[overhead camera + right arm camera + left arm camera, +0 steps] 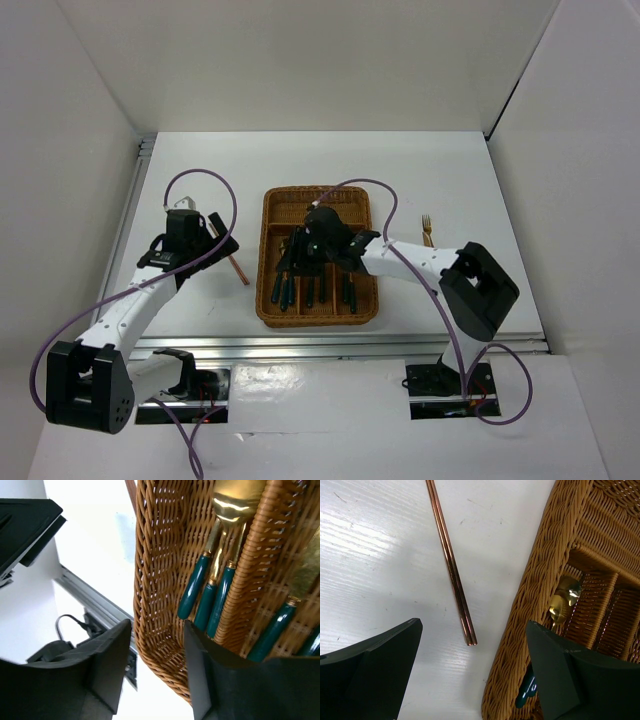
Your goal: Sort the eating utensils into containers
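A pair of copper-brown chopsticks (452,562) lies on the white table just left of the brown wicker tray (268,300). My left gripper (475,672) is open and empty above the chopsticks' near ends, next to the tray's left wall (535,600); it also shows in the top view (224,243). My right gripper (152,672) is open and empty over the tray's left slot, above several green-handled utensils (210,595) with gold heads; it also shows in the top view (300,256). More green-handled utensils (320,290) lie in the long slots. A gold fork (427,229) lies on the table right of the tray.
White walls enclose the table on the left, back and right. A metal rail (340,345) runs along the near edge. Purple cables (205,180) loop above both arms. The left slot's spoon head (563,602) shows beside my left gripper's right finger (570,675).
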You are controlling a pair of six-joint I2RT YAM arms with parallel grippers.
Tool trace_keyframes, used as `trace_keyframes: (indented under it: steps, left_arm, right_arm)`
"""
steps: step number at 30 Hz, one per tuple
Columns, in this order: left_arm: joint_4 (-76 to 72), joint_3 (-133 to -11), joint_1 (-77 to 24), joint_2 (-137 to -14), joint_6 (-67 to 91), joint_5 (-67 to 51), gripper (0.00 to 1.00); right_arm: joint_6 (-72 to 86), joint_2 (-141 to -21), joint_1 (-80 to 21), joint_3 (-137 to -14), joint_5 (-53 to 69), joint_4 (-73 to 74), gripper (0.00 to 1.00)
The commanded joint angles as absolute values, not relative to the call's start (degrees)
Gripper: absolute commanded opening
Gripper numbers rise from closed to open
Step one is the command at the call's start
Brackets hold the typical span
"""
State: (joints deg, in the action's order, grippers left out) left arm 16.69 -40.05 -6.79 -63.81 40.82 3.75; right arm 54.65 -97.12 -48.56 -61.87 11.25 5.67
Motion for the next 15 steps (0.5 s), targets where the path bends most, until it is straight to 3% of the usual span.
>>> trace_keyframes:
  steps: [1,4,9,12,15]
  left_arm:
    - [15.90,-40.34,-6.42,-63.02,41.04,4.22,1.00]
    - [15.91,-40.34,-6.42,-63.02,41.04,4.22,1.00]
    - [14.77,-40.34,-6.42,-63.02,40.52,3.16,1.00]
    - [14.24,-40.34,-6.42,-63.54,40.00,2.64,1.00]
    - [14.24,-40.34,-6.42,-63.54,39.99,2.11,1.00]
  right_arm:
    - [50.54,-95.72,-49.04,-66.78,8.01,10.08,0.55]
    - [47.12,-91.24,-47.47,-67.41,3.09,13.78,0.64]
    - [40.79,-80.89,-38.07,-67.41,-2.35,20.02,0.91]
    - [37.45,-76.57,-31.66,-63.82,-7.63,23.28,0.97]
    - [35.34,-72.87,-24.36,-60.21,-10.79,26.71,0.97]
